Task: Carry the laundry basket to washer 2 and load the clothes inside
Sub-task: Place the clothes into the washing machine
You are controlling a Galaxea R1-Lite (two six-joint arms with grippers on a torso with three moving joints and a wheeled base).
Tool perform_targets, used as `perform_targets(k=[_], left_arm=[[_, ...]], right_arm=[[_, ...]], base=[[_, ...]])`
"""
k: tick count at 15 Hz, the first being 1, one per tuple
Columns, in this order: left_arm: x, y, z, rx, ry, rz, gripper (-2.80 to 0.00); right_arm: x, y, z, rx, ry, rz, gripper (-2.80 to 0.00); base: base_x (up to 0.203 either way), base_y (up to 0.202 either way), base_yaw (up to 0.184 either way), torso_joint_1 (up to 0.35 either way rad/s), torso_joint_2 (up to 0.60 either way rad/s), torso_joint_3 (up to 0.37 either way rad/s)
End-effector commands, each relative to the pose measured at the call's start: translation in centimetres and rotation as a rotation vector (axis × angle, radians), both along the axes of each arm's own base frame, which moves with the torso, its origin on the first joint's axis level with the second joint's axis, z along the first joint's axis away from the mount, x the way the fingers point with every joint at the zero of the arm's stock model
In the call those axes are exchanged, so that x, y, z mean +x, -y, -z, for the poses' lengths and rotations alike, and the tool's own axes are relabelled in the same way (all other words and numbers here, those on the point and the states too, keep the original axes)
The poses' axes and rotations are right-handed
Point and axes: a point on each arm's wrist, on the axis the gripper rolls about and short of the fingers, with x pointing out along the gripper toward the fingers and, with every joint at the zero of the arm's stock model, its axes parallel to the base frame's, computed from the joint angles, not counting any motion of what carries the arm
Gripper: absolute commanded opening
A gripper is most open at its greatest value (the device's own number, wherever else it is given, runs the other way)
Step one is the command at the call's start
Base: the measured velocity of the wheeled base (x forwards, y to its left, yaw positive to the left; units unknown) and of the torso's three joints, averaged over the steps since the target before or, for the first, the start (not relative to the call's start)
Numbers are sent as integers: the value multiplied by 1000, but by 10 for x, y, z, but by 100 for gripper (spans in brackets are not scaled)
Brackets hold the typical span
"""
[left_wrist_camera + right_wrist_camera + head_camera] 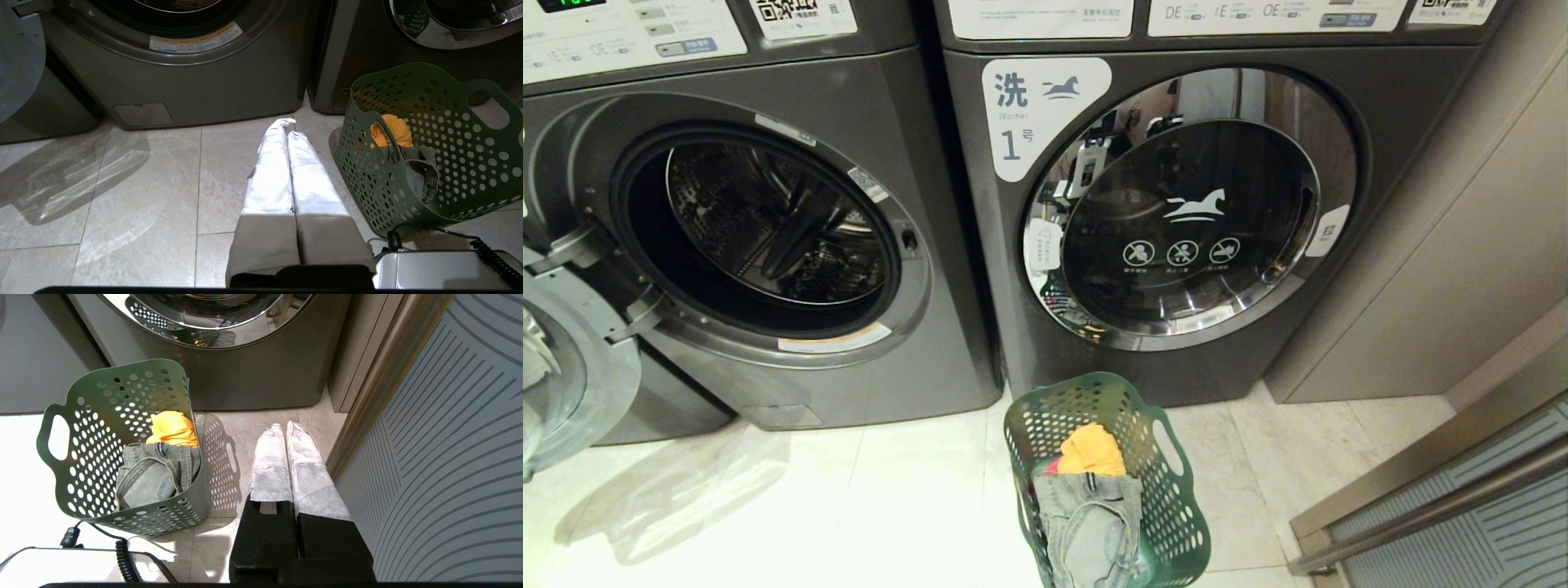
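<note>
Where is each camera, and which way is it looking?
Head view: up on the robot's head, looking down at the open washer, the shut washer and the basket; no arms show.
Left wrist view: behind the shut left gripper, facing the floor by the open washer.
Right wrist view: behind the shut right gripper, facing the shut washer's foot.
All three share the basket of clothes.

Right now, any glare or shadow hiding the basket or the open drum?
Head view: floor glare left of the basket, open drum dim but readable. Left wrist view: door shadow on tiles, basket clear. Right wrist view: floor beside basket blown white.
</note>
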Motion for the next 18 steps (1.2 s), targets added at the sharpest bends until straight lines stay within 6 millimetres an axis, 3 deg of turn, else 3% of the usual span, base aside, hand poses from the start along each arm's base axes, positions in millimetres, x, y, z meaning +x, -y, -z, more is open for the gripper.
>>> perform_targets(k=[1,18], left_arm=[[0,0,0,20,-1,7,-280],[0,0,0,7,-1,1,-280]], right_arm=[[0,0,0,-13,-1,-3,-280],[0,0,0,16,-1,1,-280]], base=[[0,0,0,0,0,0],[0,0,0,0,0,0]])
